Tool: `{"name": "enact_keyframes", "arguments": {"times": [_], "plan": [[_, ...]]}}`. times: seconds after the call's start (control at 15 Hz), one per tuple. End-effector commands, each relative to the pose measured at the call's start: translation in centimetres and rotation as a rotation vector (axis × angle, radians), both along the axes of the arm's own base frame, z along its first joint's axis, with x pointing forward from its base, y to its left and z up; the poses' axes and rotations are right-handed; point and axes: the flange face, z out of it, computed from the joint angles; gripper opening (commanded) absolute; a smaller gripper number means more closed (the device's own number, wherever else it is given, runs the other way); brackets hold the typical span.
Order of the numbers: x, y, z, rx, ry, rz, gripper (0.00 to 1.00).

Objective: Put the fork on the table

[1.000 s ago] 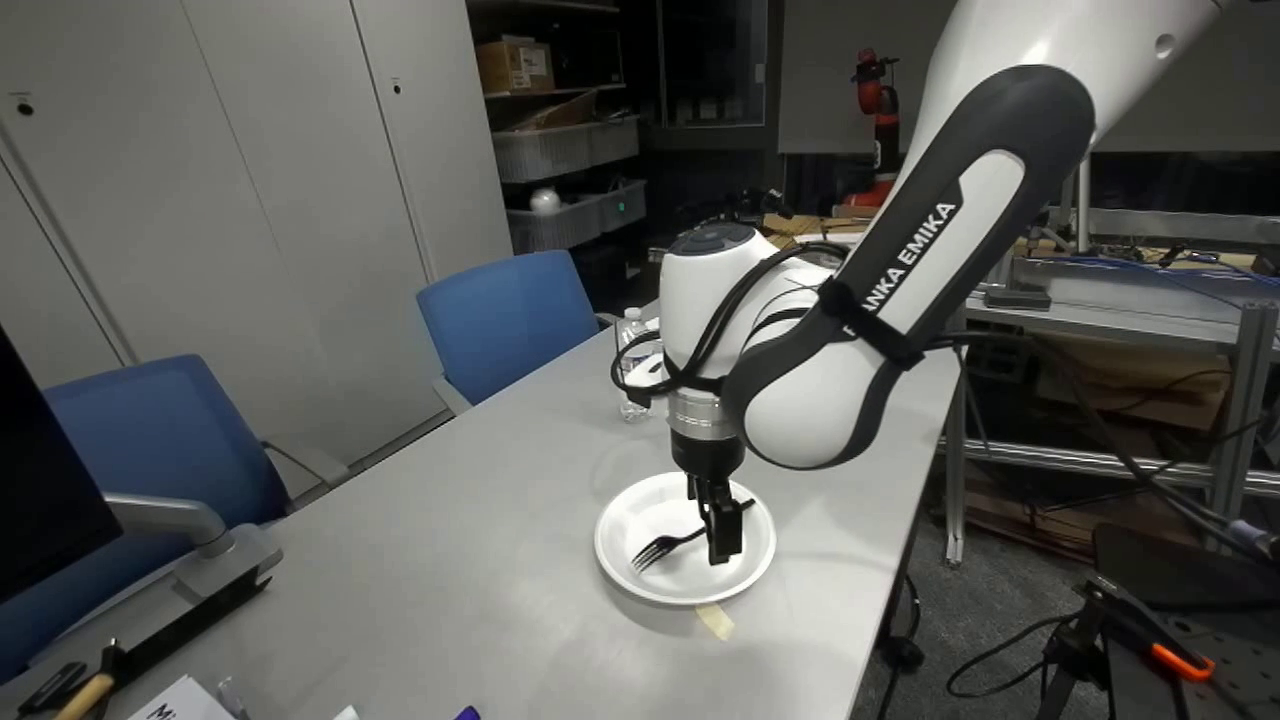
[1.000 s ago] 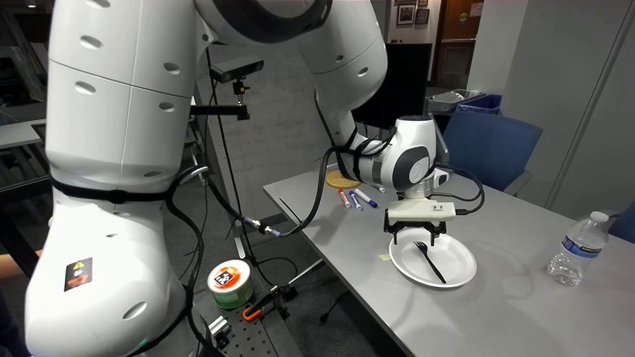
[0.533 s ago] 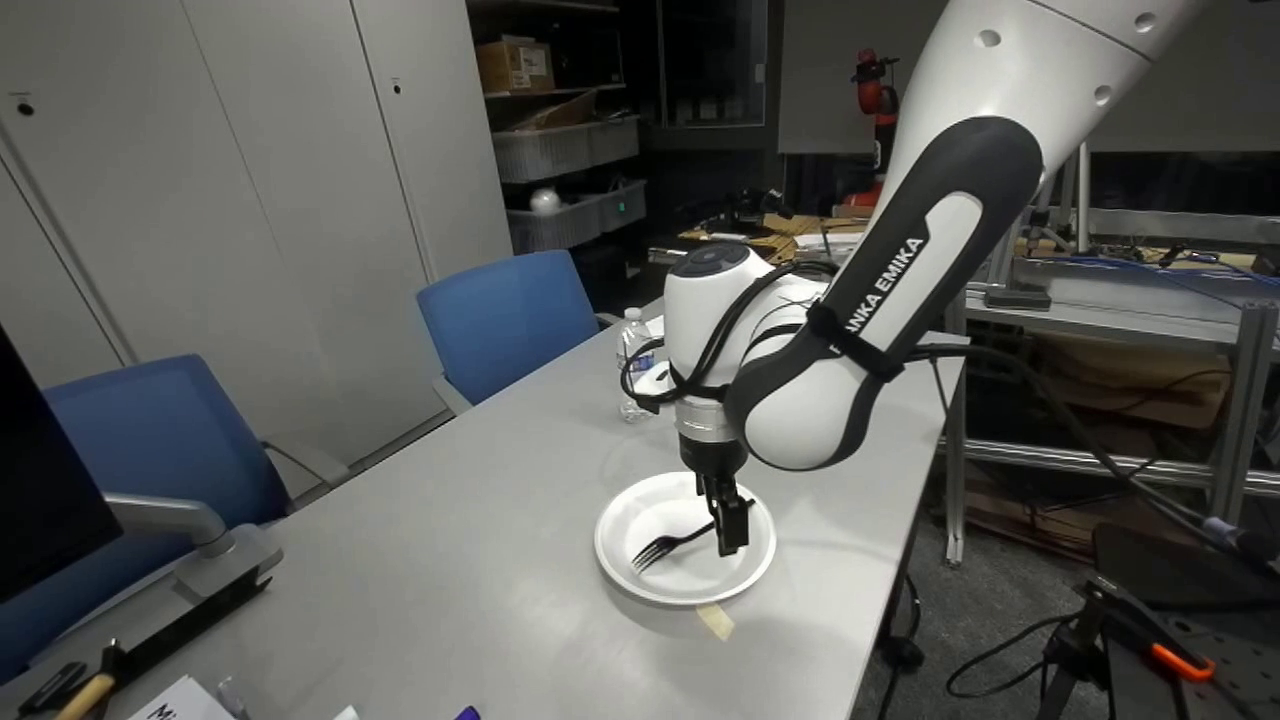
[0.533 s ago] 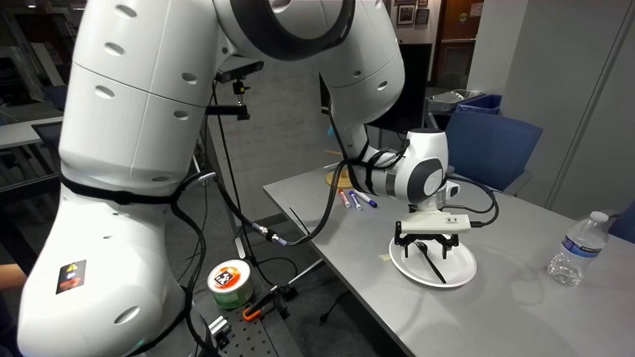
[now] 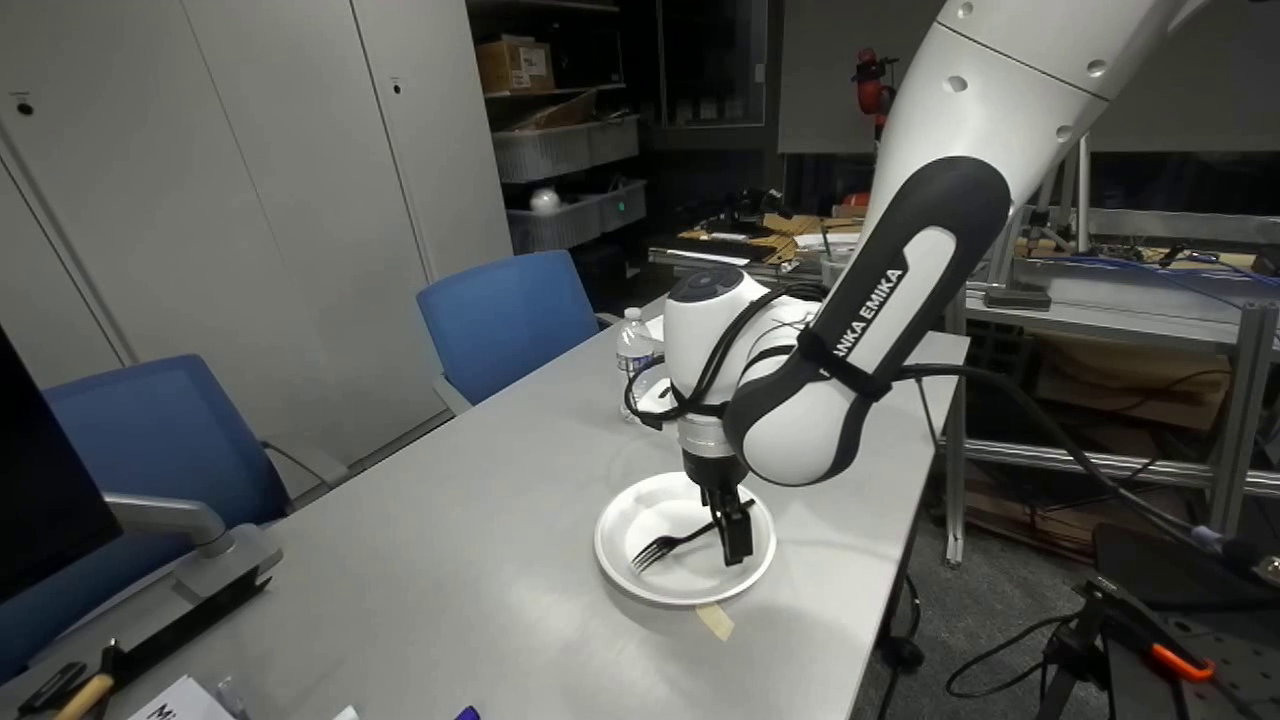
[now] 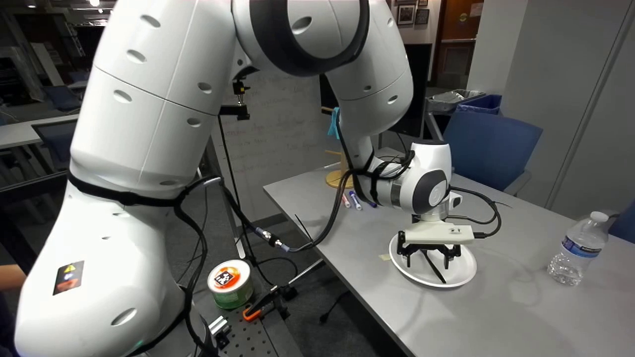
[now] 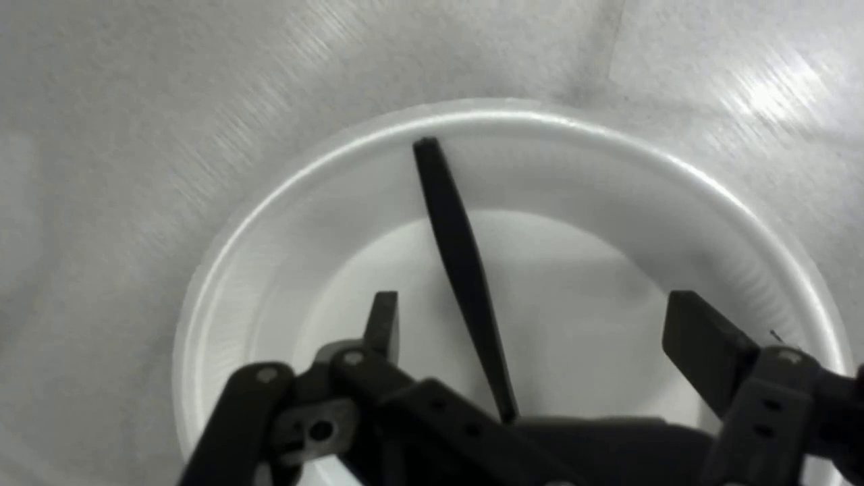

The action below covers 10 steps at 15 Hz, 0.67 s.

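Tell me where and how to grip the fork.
Likely best mid-handle: take the fork from straight above, one fingertip on each long side. Its handle is slender and, in the wrist view, runs between the fingertips of the open gripper. The plate has a raised wall, which would likely hinder a low sideways approach.

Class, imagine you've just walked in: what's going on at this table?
A robot arm hangs over a white plate on the grey table. Its fingers are open, and in the wrist view a black fork lies between them, in the plate. Nothing is gripped; the fork is not yet on the table itself.
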Motion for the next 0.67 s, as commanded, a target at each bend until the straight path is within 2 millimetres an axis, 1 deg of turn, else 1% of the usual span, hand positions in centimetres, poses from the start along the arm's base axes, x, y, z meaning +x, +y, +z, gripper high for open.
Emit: {"name": "enact_keyframes", "arguments": {"times": [0.0, 0.13, 0.2, 0.27, 0.4, 0.6], "plan": [[1.15, -0.45, -0.32, -0.013, 0.010, 0.023, 0.74], [1.34, -0.49, -0.32, -0.014, 0.008, 0.024, 0.69], [1.40, -0.53, -0.28, -0.015, 0.006, 0.025, 0.63], [1.44, -0.57, -0.22, -0.017, 0.005, 0.025, 0.53], [1.51, -0.68, -0.11, -0.016, 0.003, 0.025, 0.39], [1.68, -0.88, -0.02, -0.014, -0.002, 0.020, 0.15]]}}
